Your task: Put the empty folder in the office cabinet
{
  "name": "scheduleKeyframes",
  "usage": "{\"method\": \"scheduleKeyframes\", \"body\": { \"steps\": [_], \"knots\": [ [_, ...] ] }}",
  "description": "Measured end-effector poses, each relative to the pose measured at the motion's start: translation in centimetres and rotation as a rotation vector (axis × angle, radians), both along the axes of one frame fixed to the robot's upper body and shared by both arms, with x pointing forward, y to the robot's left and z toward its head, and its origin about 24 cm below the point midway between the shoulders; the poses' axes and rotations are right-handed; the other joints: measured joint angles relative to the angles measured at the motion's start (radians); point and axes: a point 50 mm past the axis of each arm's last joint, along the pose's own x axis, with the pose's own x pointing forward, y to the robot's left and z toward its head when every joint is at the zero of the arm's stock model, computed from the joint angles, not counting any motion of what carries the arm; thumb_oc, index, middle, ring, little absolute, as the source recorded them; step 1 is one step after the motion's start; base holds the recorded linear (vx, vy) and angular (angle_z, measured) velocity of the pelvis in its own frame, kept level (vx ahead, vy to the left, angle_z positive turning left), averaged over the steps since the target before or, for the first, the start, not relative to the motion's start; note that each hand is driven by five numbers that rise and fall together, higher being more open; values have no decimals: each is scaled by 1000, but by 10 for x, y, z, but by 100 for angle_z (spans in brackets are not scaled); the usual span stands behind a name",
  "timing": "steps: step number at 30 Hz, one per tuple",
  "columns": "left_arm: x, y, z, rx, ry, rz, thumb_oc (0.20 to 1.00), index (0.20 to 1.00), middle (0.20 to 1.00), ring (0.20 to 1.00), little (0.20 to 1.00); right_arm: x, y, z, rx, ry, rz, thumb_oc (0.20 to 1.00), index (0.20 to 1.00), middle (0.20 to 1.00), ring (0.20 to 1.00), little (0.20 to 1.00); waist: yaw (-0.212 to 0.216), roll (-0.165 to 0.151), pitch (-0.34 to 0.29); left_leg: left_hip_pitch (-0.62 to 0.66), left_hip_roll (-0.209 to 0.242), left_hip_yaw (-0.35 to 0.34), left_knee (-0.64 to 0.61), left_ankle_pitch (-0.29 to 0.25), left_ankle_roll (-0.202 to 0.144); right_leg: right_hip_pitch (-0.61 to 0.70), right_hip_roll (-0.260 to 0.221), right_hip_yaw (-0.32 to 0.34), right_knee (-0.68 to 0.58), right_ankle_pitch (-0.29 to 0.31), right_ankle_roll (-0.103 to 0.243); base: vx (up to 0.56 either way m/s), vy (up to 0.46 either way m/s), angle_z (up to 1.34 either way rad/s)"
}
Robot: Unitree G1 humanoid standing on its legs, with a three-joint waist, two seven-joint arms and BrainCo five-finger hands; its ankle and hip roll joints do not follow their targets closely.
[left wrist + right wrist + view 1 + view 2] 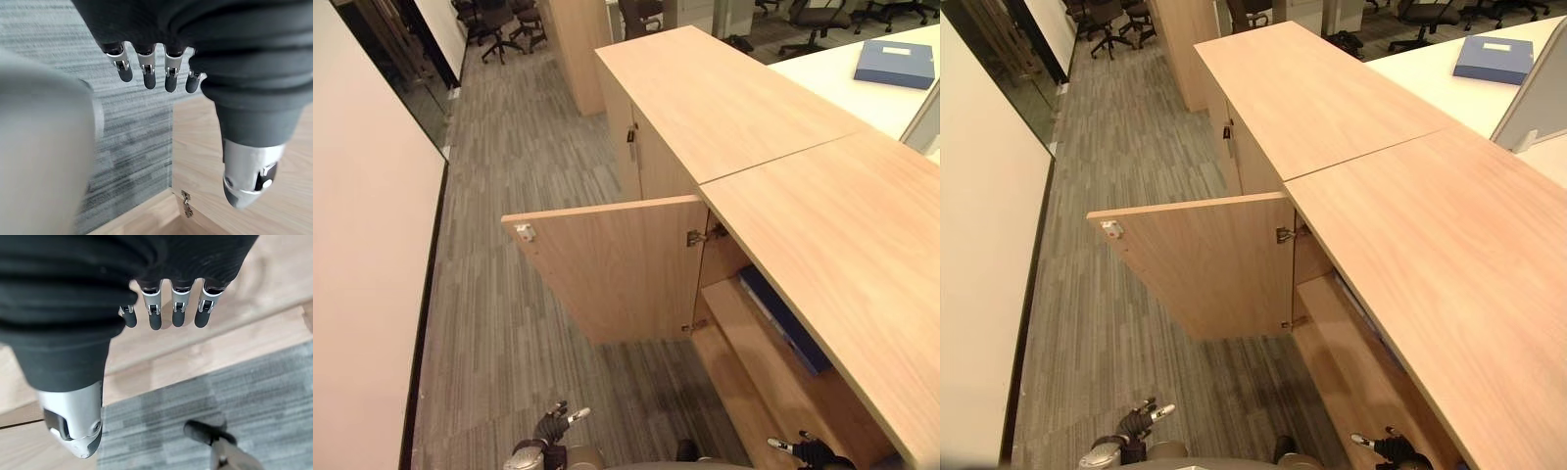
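Observation:
A low wooden office cabinet (822, 225) runs along my right with its door (617, 264) swung open toward the carpet. A dark blue folder (783, 318) lies flat on the upper shelf inside, partly hidden under the cabinet top. My left hand (551, 426) hangs low over the carpet in front of the door, its fingers (146, 71) relaxed and holding nothing. My right hand (813, 450) hangs low by the cabinet's bottom shelf (195, 357), fingers (178, 308) straight and holding nothing.
A second blue folder (895, 62) lies on the white desk (822, 69) behind the cabinet. The adjoining cabinet section (636, 147) farther back is closed. A white wall (362, 294) borders the carpet aisle on the left. Office chairs (499, 29) stand at the far end.

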Motion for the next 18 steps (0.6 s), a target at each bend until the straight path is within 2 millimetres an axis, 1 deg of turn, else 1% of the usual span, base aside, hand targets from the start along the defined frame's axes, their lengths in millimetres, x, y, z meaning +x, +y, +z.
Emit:
{"method": "scheduleKeyframes", "body": {
  "steps": [1,4,5,6,7,8,9,10,11,12,13,15,16,17,18],
  "knots": [
    [-5,1,-2,3,15,3,1000,1000,1000,1000,1000,6,2,1,4,-12,6,1000,1000,1000,1000,1000,2,8,0,20,-15,-20,-87,3,3,8,14,8,-5,-8,12,149,38,-22],
    [-14,5,-4,13,43,9,1000,1000,1000,1000,1000,6,9,-2,22,-14,8,1000,1000,1000,1000,1000,3,15,-3,42,-19,-21,-96,10,15,27,29,22,-5,-14,4,96,39,-21],
    [-18,6,-5,15,54,11,1000,1000,1000,1000,1000,4,12,-4,30,-11,8,1000,1000,1000,1000,1000,-2,19,-10,62,-18,-11,-96,16,23,39,29,21,-5,-20,5,75,55,-7],
    [-19,6,-5,15,55,11,1000,1000,1000,1000,1000,0,12,-5,32,-2,5,1000,1000,1000,1000,1000,-3,25,-14,78,-17,-7,-96,16,23,47,28,22,-5,-24,10,65,65,1],
    [-20,7,-6,16,58,12,1000,1000,1000,1000,1000,-4,12,-6,32,8,4,1000,1000,1000,1000,1000,-2,34,-19,91,-17,1,-98,12,31,53,27,22,-3,-29,19,63,90,7],
    [-22,10,-5,26,61,13,1000,1000,1000,1000,1000,-8,16,-8,43,19,2,1000,1000,1000,1000,1000,-3,52,-31,91,-24,14,-89,-36,102,56,24,22,1,-29,36,43,69,9],
    [-20,14,-4,38,56,13,1000,1000,1000,1000,1000,-7,21,-10,57,18,4,1000,1000,1000,1000,1000,-2,46,-29,91,-32,18,-89,-51,125,55,17,22,1,-29,45,48,89,8],
    [-16,22,-2,61,49,15,1000,1000,1000,1000,1000,-7,33,-14,87,17,5,1000,1000,1000,1000,1000,1,26,-25,91,-49,26,-89,-58,135,54,-3,24,1,-31,63,43,68,0],
    [-16,25,-1,71,50,14,1000,1000,1000,1000,1000,-5,39,-15,103,13,7,1000,1000,1000,1000,1000,3,18,-29,91,-58,27,-89,-66,147,53,-12,25,1,-30,70,43,68,1],
    [-16,28,-1,78,50,14,1000,1000,1000,1000,1000,-4,44,-16,116,12,8,1000,1000,1000,1000,1000,2,12,-34,91,-67,27,-89,-74,159,53,-21,25,1,-32,81,48,79,2],
    [-16,29,0,82,49,14,1000,1000,1000,1000,1000,-3,48,-17,126,7,10,1000,1000,1000,1000,1000,5,13,-38,97,-78,28,-89,-88,175,59,-33,26,0,-32,96,42,90,0],
    [-15,31,0,89,47,11,1000,1000,1000,1000,1000,-2,51,-18,134,4,11,1000,1000,1000,1000,1000,8,11,-42,104,-95,35,-90,-97,183,60,-50,35,-2,-35,109,27,68,-10],
    [-19,31,-1,89,57,12,1000,1000,1000,1000,1000,-3,51,-18,134,5,10,1000,1000,1000,1000,1000,8,14,-51,105,-103,40,-91,-102,188,60,-59,41,-2,-33,115,39,97,-19],
    [-27,31,-3,89,77,17,1000,1000,1000,1000,1000,-7,50,-19,133,16,7,1000,1000,1000,1000,1000,7,18,-72,107,-113,50,-99,-111,190,58,-70,50,-5,-29,123,44,121,-15],
    [-28,32,-3,90,80,18,1000,1000,1000,1000,1000,-11,50,-20,134,25,4,1000,1000,1000,1000,1000,6,17,-76,106,-115,52,-99,-113,192,57,-73,50,-5,-30,123,42,105,-11]
  ]
}}
